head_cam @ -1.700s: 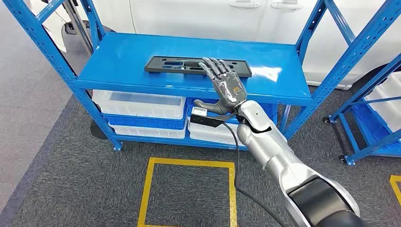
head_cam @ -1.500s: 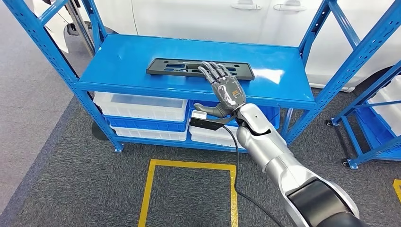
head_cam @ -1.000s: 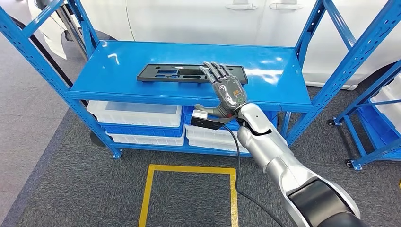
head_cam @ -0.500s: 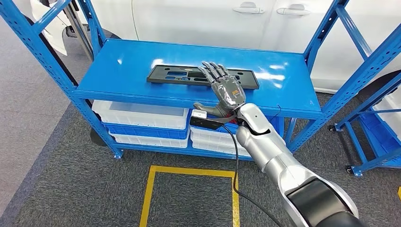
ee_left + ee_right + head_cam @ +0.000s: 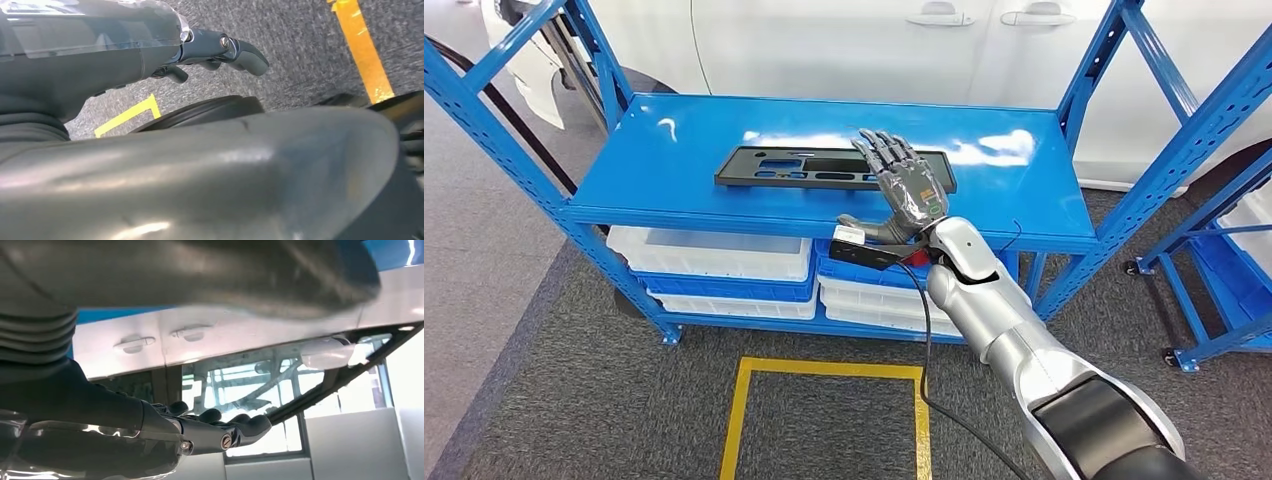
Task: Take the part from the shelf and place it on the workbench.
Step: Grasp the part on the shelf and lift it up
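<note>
The part [image 5: 834, 168], a flat black perforated plate, lies lengthwise across the middle of the shelf [image 5: 674, 150] top, nearer the front edge than the back. Right hand [image 5: 904, 190] is raised over the plate's right end, palm toward the plate, fingers extended and spread, holding nothing. Left hand [image 5: 150, 45] hangs toward the floor; it is open and holding nothing. Recommended approach: lower the hand flat, hook the fingers over the plate's far edge, put the thumb under the near edge, and lift level.

matt blk plastic part [image 5: 834, 167], glossy blue metal shelf [image 5: 674, 150]
</note>
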`<state>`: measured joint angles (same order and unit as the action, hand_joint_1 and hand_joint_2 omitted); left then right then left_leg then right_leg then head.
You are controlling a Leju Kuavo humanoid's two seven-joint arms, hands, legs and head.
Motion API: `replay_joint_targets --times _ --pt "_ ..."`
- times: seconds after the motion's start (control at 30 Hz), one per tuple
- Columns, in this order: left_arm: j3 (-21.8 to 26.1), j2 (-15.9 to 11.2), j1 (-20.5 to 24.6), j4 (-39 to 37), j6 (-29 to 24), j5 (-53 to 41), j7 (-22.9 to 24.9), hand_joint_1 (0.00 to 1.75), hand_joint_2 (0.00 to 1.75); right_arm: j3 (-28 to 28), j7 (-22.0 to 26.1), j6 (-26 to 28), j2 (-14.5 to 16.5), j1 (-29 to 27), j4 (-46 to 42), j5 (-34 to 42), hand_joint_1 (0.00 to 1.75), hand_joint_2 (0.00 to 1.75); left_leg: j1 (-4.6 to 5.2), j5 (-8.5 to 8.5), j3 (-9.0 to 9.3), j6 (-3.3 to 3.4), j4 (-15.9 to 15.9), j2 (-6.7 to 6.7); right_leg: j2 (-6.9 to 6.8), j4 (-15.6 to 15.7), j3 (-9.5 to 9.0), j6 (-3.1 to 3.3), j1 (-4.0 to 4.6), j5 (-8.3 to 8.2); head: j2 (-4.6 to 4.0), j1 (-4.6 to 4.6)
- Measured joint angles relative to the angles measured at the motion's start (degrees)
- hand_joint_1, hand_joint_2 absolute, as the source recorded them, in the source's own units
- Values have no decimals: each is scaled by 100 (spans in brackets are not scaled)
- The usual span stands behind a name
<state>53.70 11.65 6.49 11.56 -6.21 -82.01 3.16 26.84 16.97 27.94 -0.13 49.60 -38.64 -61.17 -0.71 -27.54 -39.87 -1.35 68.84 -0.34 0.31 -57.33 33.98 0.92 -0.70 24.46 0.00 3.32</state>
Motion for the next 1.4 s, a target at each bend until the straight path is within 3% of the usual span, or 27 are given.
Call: replay_joint_targets --times 0.07,0.13,0.2,0.27,0.33,0.4,0.43,0.47,0.57,0.63,0.73,0.8,0.87,0.93,0.97,1.0,1.03,1.1,1.13,1.27,1.33,1.4 --pt "-1 0 4 0 2 0 -4 0 0 0 -100 -35 16 10 34 18 0 87 7 341 347 41 -765 0 6 -24 -51 -43 10 58 0 -1" --pt "-2 1 11 0 10 -5 -8 0 0 0 -153 -23 23 18 60 22 0 0 26 380 485 100 -1057 -8 8 -33 -58 -98 29 83 0 -1" --pt "-2 1 14 0 21 -16 -8 0 0 -2 -160 -11 24 20 68 28 0 0 28 372 503 176 -1088 -15 6 -24 -65 -165 31 98 0 -1" --pt "-5 0 19 0 29 -33 -8 0 0 -8 -147 -10 22 27 66 39 0 87 15 379 547 250 -1134 -11 2 -189 -11 -227 16 218 0 -1" --pt "-10 1 31 0 41 -55 -8 0 0 -14 -140 -14 19 28 67 47 0 175 12 373 574 296 -1157 -4 -2 -826 305 -271 1 525 0 -2" --pt "-12 1 35 0 50 -67 -3 0 0 -16 -162 -21 15 2 79 49 0 175 21 357 579 320 -1153 -1 -2 -1569 734 -297 -5 764 0 -2" --pt "-13 0 34 0 53 -67 -1 0 0 -16 -187 -25 14 -12 90 49 0 175 25 347 586 325 -1150 -4 -2 -1709 845 -296 -5 735 0 -2" --pt "-13 1 34 0 54 -67 1 0 0 -17 -216 -27 13 -18 99 48 0 175 29 333 599 326 -1146 -9 -2 -1616 838 -285 -4 595 0 -2" --pt "-17 9 36 0 55 -67 1 0 0 -24 -276 -29 13 6 110 48 0 175 55 270 662 296 -1128 -24 -8 -467 358 -185 24 -34 0 -2" --pt "-19 18 44 0 56 -67 2 0 0 -31 -287 -29 14 27 112 47 0 175 71 238 670 250 -1122 -23 -10 -58 180 -132 57 -140 0 -1" --pt "-20 21 56 0 58 -67 5 0 0 -45 -289 -28 10 36 113 48 0 175 73 190 679 162 -1108 -13 -1 13 134 -69 45 -122 0 -2" --pt "-21 21 59 0 57 -66 9 0 0 -52 -290 -27 11 45 113 48 0 175 68 -4 547 105 -780 -5 -8 71 76 -16 6 -128 0 -1" --pt "-21 21 56 0 57 -65 10 0 0 -52 -289 -28 17 44 116 48 0 175 37 -331 171 57 -34 -2 -13 73 53 14 6 -110 0 -1" --pt "-20 20 51 0 57 -65 13 0 0 -52 -289 -29 20 33 124 48 0 175 9 -446 -158 18 507 -2 -13 55 44 16 7 -80 0 -1" --pt "-19 19 49 0 57 -65 15 0 0 -52 -289 -29 20 30 128 48 0 175 -2 -347 -186 7 486 -1 -11 40 36 9 5 -61 0 -1" --pt "-20 17 49 0 57 -65 16 0 0 -52 -289 -29 20 29 132 48 0 175 -13 -147 -101 2 240 0 -8 20 22 -2 1 -35 0 -1" --pt "-20 16 50 0 57 -64 17 0 0 -52 -289 -29 20 30 133 48 0 175 -22 92 55 4 -145 1 -6 -4 8 -20 -1 -3 0 -1" --pt "-20 16 55 -1 58 -62 18 0 0 -52 -289 -33 21 42 138 48 0 175 -17 367 344 38 -799 -3 1 -61 5 -72 20 53 0 -2" --pt "-19 17 57 -1 58 -60 19 0 0 -52 -290 -36 21 48 142 48 0 175 -10 391 406 66 -952 -6 4 -78 15 -101 31 68 0 -2" --pt "-19 15 55 0 53 -56 25 0 0 -52 -285 -41 21 72 156 48 0 175 -1 368 457 213 -1049 -19 -2 -164 43 -225 12 145 0 -2" --pt "-19 15 60 0 51 -42 30 0 0 -52 -274 -42 21 99 165 53 0 175 -10 370 492 271 -1082 -14 -5 -633 261 -267 -4 399 0 -2" --pt "-18 15 59 0 50 -23 38 0 0 -51 -268 -44 21 108 188 58 0 175 0 354 498 301 -1079 -7 -5 -1365 659 -287 -7 685 0 -2"
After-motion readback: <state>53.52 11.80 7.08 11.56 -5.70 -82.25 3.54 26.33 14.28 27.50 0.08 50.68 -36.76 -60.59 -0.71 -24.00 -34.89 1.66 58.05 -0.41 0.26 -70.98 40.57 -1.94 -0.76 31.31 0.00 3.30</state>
